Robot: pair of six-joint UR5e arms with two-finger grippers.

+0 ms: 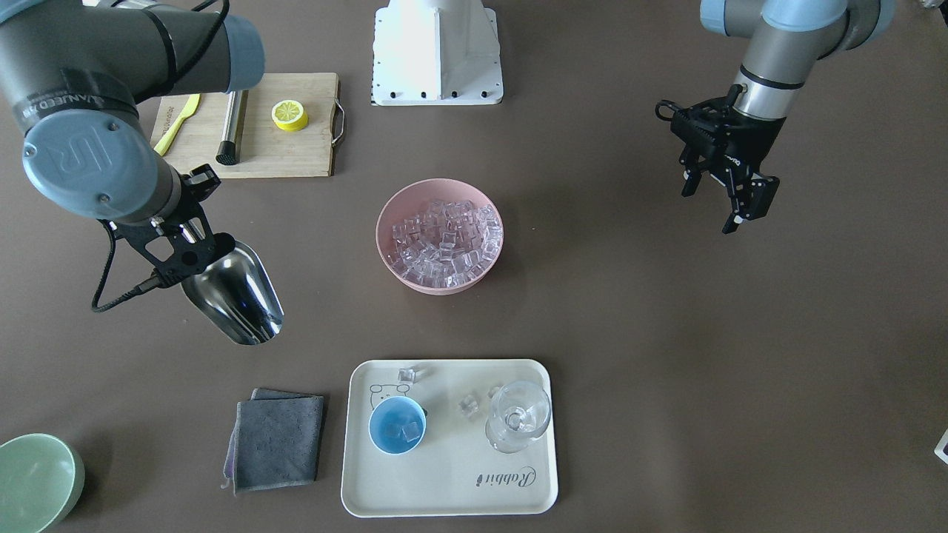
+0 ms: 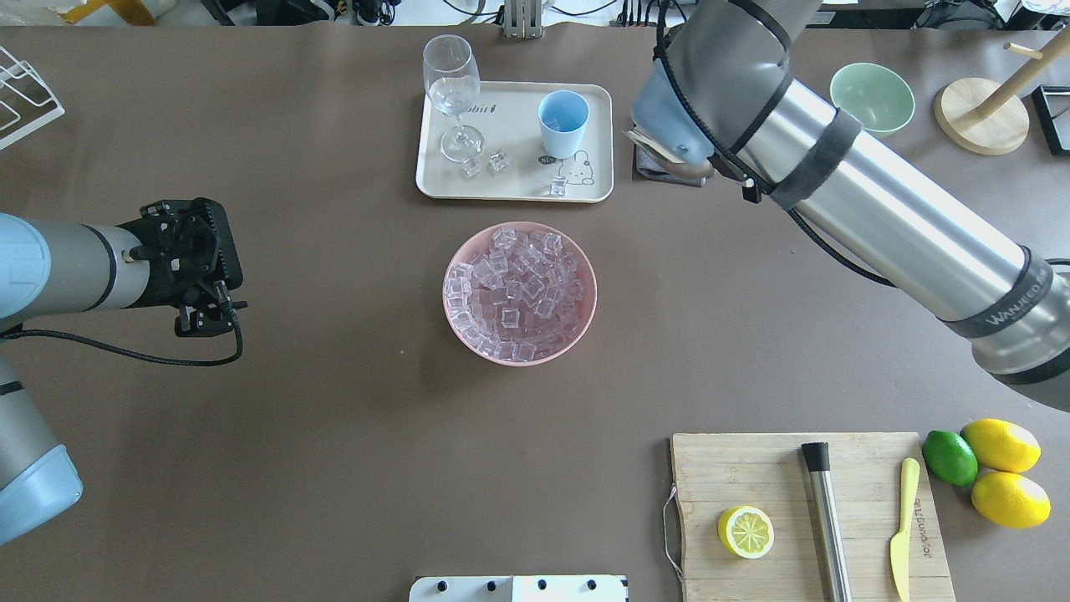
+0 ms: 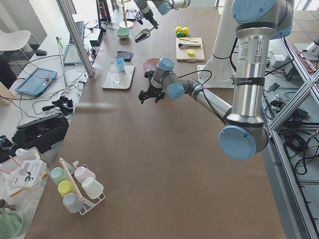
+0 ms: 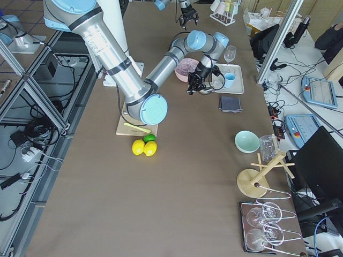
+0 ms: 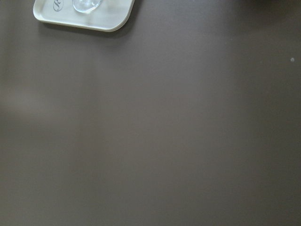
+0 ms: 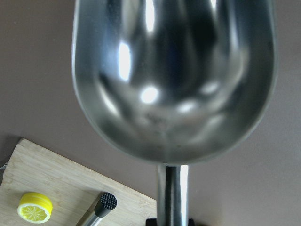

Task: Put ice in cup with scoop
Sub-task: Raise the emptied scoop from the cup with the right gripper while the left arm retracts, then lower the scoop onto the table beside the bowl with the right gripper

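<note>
Front view: right fingers (image 1: 185,255) clamp the scoop (image 1: 233,296) by its handle, mouth pointing away from the robot. The ice (image 1: 444,237) in the bowl (image 1: 379,235) lies off its left side across the worktop (image 1: 333,244), with the left fingers (image 1: 748,203) spread and empty beyond. Overhead: cup (image 2: 563,124) on tray (image 2: 518,180), past the bowl. Right wrist: trough empty.

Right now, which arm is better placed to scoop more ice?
Right. The right gripper holds the empty scoop near the bowl of ice; the left gripper is open, holding nothing.

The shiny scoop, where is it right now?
In the front-facing view the scoop hangs at left, held by the right gripper, between the cutting board and the grey cloth.
</note>
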